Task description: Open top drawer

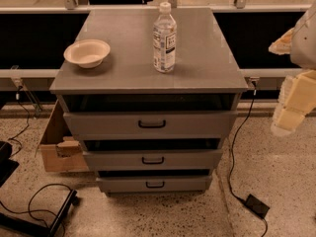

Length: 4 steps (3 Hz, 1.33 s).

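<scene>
Black cable (49, 184) looping on floor, lower left; one cardboard box (54, 149) beside three grey drawers, top drawer (108, 125) uppermost, directly under desk (197, 58); one bowl (87, 52), one bottle (164, 38); one pincer (296, 100) far right, well apart, fully open.

One gripper (289, 113), at the right edge of view. Left of it: one desk (123, 28) carrying one bowl (87, 52) and one bottle (164, 38). It has three drawers: top drawer (108, 125), middle drawer (113, 160), bottom drawer (123, 183). On the floor: one cardboard box (54, 147), one power adapter (257, 205).
</scene>
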Tool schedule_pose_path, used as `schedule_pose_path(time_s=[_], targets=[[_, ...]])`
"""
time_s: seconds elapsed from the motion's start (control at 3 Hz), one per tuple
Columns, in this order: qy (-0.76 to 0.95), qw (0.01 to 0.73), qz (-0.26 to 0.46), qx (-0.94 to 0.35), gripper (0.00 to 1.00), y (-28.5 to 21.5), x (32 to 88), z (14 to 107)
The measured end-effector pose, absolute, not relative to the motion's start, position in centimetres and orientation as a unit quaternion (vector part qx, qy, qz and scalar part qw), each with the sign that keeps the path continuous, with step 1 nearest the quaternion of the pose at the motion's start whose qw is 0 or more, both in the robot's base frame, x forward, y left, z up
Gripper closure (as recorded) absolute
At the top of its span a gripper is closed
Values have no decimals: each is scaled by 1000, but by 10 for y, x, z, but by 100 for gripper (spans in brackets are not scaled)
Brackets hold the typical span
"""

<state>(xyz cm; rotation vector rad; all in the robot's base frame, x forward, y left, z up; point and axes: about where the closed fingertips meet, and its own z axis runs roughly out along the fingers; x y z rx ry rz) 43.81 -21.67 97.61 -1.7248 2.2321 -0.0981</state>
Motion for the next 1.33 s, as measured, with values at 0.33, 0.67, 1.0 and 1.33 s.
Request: schedule_pose_path(time_s=[0.33,0.67,1.0,1.33], targets=[[781,159,-34,-603,0,-217,438,976],[777,148,-43,-610,0,-204,445,958],[773,135,-51,-617,0,-190,453,915],[764,110,-71,-632,0,-177,475,853]])
